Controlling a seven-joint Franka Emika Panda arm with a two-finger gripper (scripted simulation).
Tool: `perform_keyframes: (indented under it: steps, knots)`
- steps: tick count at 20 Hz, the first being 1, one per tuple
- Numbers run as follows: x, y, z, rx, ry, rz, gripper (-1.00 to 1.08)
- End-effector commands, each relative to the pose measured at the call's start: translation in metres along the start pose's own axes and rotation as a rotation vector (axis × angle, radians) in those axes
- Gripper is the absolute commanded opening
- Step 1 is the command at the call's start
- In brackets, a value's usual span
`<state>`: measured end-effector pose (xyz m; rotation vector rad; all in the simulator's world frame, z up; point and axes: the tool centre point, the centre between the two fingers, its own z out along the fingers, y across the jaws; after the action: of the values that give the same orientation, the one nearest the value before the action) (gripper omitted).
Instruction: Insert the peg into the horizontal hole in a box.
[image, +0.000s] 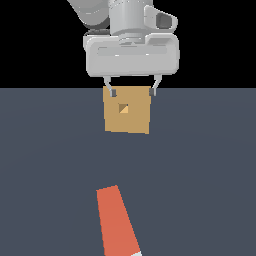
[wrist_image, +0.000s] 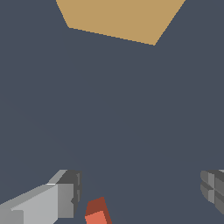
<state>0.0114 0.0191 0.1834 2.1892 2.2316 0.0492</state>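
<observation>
Gripper (image: 132, 93) hung wide open, empty, w/ box (image: 127, 111) behind; peg (image: 118, 222) lay on bench (image: 200, 175), well apart from hole (image: 123, 108).

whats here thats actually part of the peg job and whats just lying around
Part of the job:
- peg, lying on the floor, orange-red end toward the box
- box, tan, standing on the floor
- hole, in the box's face
- gripper, open, holding nothing

Just lying about:
- nothing else in view; only the dark grey floor
</observation>
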Motion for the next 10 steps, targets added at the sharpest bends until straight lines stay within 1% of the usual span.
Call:
perform_keyframes:
  steps: [1, 6, 10]
  knots:
    - [0.0, 0.0, 0.0, 0.0, 0.0, 0.0, 1.0]
    - [-0.006, -0.001, 0.002, 0.001, 0.0, -0.006, 1.0]
    - [-0.019, -0.004, 0.008, 0.002, 0.0, -0.021, 1.0]
